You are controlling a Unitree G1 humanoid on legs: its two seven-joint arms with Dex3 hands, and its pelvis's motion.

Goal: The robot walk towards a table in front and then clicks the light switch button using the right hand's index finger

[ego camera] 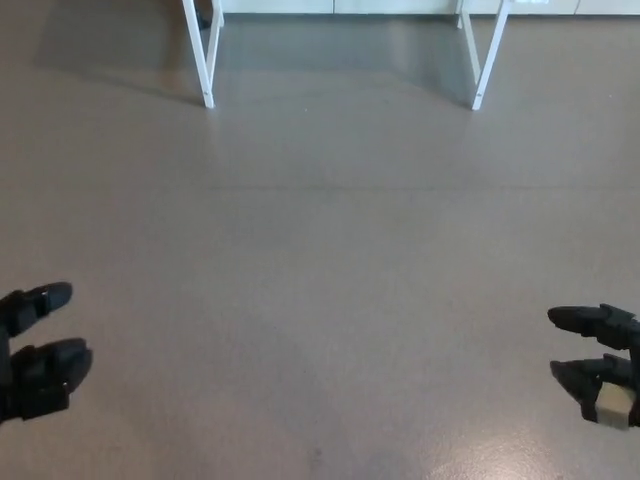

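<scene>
Grey floor [320, 260] stretches ahead to the white table legs [203, 55]. My left hand [35, 350] and right hand [600, 365] hover released, fingers apart, holding nothing.

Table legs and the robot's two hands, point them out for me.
Table legs [205, 60], head view, on the left white leg.
Left hand [38, 350], head view, on its black fingers.
Right hand [598, 358], head view, on its black fingers.

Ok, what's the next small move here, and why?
Probably keep walking forward. Only the white table legs and white cabinet fronts show at the top of the view, with bare floor between them and the robot. No switch is visible yet, and the left hand and right hand hang low, holding nothing.
</scene>
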